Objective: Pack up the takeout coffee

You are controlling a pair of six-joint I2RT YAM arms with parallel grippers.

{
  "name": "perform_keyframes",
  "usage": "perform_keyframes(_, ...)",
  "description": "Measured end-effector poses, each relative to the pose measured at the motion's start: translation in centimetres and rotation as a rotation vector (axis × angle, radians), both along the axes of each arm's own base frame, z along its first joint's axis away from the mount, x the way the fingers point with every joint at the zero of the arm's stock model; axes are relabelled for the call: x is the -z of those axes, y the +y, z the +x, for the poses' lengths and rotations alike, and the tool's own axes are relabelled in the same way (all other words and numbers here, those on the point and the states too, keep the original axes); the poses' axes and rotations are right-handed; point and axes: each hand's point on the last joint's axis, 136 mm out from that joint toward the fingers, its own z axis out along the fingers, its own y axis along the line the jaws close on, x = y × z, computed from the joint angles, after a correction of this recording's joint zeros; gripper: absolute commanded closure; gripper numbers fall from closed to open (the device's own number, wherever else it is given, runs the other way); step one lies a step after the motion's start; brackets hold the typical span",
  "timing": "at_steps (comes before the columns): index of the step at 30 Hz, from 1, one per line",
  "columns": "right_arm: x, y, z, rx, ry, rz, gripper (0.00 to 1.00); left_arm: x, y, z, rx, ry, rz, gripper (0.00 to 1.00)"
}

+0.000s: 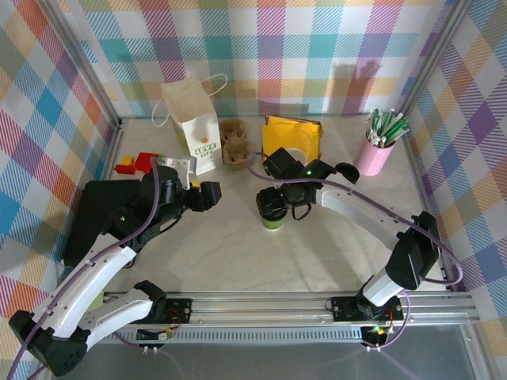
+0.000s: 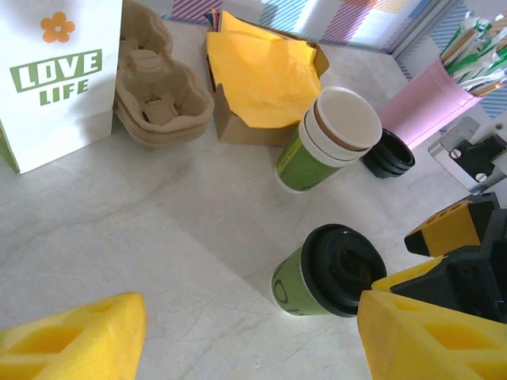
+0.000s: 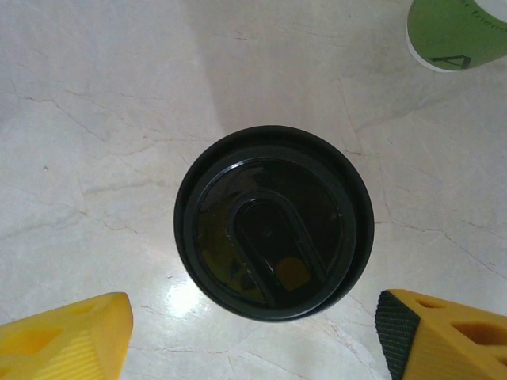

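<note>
My right claw (image 3: 253, 321) hung wide open over the lidded cup (image 3: 273, 233), which stood mid-table; I judged I should lower, centre the lid between the jaws, and close gently. My left claw (image 2: 252, 317), partly open and empty, saw the cup's green side and the bag (image 2: 55, 79); the right saw the lid from straight above.

Takeout coffee (image 1: 273, 212) standing upright on the tabletop (image 1: 238, 253)
It is a small paper cup with a green side wall, closed by a round, glossy black plastic lid (image 3: 273, 233) that sits level on its rim, near the middle of the pale, marbled surface.
</note>
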Motion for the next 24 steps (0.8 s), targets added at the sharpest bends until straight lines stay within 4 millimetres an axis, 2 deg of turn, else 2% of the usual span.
perform_keyframes(8, 1.4, 0.4, 0.5, 0.000, 0.031, -0.041, 0.12, 0.5, 0.0, 0.0, 0.001, 0.009, 0.006, 0.30)
perform_keyframes(15, 2.9, 0.9, 1.3, -0.001, 0.052, -0.081, 0.14, 1.2, 0.1, -0.1, 0.001, 0.022, 0.014, 0.29)
perform_keyframes(24, 4.1, 1.0, 1.4, -0.001, 0.075, -0.120, 0.19, 1.0, 0.1, -0.2, 0.010, 0.008, 0.023, 0.29)
